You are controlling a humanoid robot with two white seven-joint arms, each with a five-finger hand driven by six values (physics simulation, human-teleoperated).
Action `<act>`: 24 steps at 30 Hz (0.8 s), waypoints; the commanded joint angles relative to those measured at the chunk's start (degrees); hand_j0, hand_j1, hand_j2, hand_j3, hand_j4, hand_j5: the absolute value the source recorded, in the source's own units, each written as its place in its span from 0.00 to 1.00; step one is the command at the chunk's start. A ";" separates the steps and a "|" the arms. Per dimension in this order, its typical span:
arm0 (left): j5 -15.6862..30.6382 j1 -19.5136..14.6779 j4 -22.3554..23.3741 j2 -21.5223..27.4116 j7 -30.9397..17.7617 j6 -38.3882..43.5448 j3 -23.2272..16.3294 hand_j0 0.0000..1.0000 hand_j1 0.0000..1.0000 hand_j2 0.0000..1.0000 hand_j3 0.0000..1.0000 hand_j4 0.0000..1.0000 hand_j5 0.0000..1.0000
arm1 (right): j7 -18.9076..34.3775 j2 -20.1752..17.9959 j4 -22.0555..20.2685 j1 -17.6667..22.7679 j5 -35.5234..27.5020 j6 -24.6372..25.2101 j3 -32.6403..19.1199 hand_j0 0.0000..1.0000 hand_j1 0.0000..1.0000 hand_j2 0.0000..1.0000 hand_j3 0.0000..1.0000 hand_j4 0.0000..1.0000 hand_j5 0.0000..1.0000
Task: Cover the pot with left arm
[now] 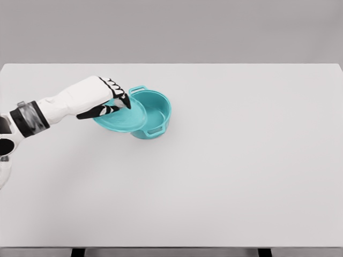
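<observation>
White table (241, 176), left hand (110, 96) gripping lid (126, 119)

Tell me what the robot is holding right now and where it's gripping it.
The left hand holds the teal lid by its top, near the middle, beside the open pot.

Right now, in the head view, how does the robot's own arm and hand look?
Only the left arm shows. Its shell is smooth, white and rounded, and a dark band with a grey blurred patch rings it near the picture's left edge. The left hand has a white back, black fingers and black zigzag markings along the knuckles. No cables are visible. The right arm is out of view.
</observation>
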 commanded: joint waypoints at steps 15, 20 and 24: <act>-1.07 -1.49 3.17 -3.69 0.03 0.18 -1.26 0.49 0.49 0.49 0.49 0.49 0.49 | 0.01 0.00 -0.06 0.00 0.00 0.00 0.00 1.00 1.00 1.00 1.00 1.00 1.00; -2.38 -2.37 5.01 -5.71 0.03 0.18 -1.61 0.50 0.50 0.50 0.50 0.50 0.50 | 0.01 0.00 0.03 0.00 0.00 0.00 0.00 1.00 1.00 1.00 1.00 1.00 1.00; -2.56 -3.16 6.16 -6.50 0.03 0.18 -2.14 0.50 0.50 0.50 0.50 0.50 0.50 | 0.01 0.00 0.03 0.00 0.00 0.00 0.00 1.00 1.00 1.00 1.00 1.00 1.00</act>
